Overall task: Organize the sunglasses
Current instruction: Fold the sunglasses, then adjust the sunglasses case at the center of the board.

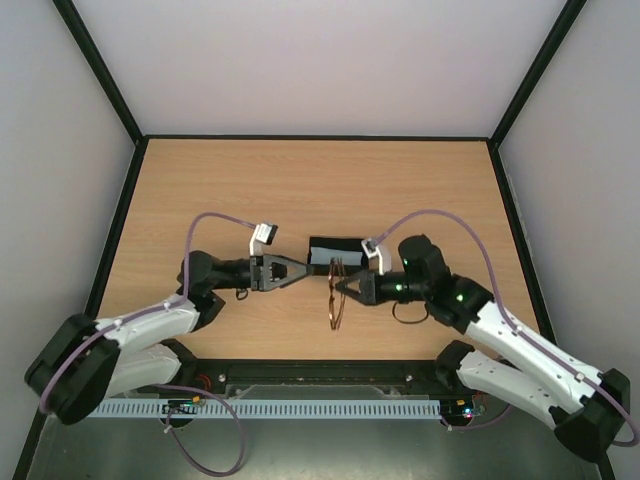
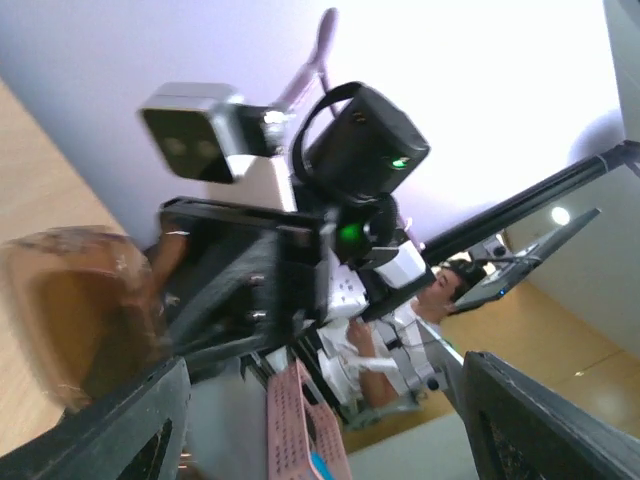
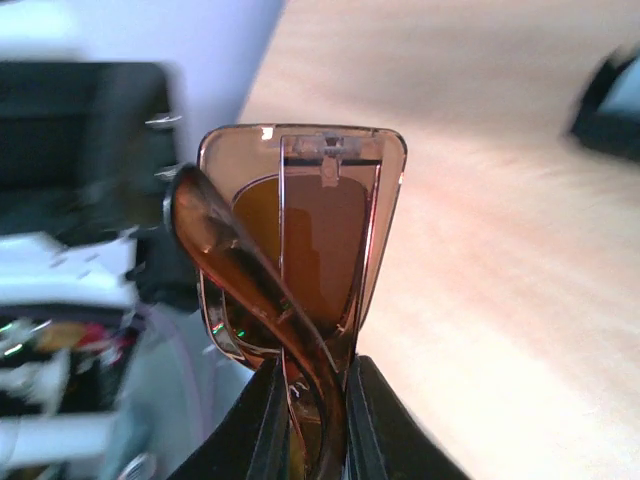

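The sunglasses point(image 1: 335, 298) are brown and amber-tinted, folded, and held upright above the table between the two arms. My right gripper point(image 1: 347, 287) is shut on them. In the right wrist view the fingers point(image 3: 375, 420) pinch the folded frame point(image 3: 300, 230) at its lower end, with the temple arms crossing the lens. My left gripper point(image 1: 305, 270) points at the glasses from the left, a short way off. It is open and empty, and in the left wrist view point(image 2: 320, 400) its jaws stand wide apart. One amber lens point(image 2: 70, 310) shows blurred at the left of that view.
A slim black case point(image 1: 335, 245) lies on the wooden table point(image 1: 320, 180) just behind the two grippers. Black frame rails edge the table at the left, right and back. A loose black cable loop point(image 1: 408, 313) lies by the right arm.
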`<state>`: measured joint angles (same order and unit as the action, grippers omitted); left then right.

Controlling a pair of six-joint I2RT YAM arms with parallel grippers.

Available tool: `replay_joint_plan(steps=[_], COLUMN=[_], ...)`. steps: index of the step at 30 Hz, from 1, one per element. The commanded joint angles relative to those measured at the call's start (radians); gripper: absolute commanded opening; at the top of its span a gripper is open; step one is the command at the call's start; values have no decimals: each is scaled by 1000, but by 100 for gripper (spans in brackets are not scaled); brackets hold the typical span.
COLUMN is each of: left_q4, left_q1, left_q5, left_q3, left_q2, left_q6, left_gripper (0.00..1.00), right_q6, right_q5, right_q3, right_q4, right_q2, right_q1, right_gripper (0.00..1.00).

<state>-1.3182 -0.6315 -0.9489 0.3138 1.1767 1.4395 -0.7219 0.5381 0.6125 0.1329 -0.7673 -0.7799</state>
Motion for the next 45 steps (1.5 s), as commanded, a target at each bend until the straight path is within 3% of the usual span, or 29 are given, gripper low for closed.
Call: replay_joint_plan(steps=[1,3,6,8,14,18,23,26,33,45], left_q4=[476,632,689,876,1221,1399,1608,1636,1545,1456], left_q1=[5,23,58,56,-4,-34,-84,-117,-140,-132], left_q5=[167,205,251,327,452,529,576,575,575,556], left_q3=[126,180,229,286,434,477,530,523,472,610], left_q2=[-134,-136,-84,-58,-8,4,38,60,190,549], left_q6=[-389,-457,-339,-298,-179,-88,-49,-24,-22,-93], left_gripper=[78,78,77,75,73,67,53,43,33,16], right_q6=[170,210,239,246,237,222,216,225,266,314], right_q5=[-236,-314,-424,-479,-691,-799,-821,-827,-872,-772], right_q3=[129,200,388,542,925,966,941,945,949,952], right_q4=[198,223,362,473,726,780,767,756,724,667], right_q2=[-110,-181,-328,-416,-612,-664,-687,-706,-762,-842], right_q1=[71,104,145,159,177,179,178,179,178,176], right_gripper=[3,3,2,2,2,2,2,2,2,1])
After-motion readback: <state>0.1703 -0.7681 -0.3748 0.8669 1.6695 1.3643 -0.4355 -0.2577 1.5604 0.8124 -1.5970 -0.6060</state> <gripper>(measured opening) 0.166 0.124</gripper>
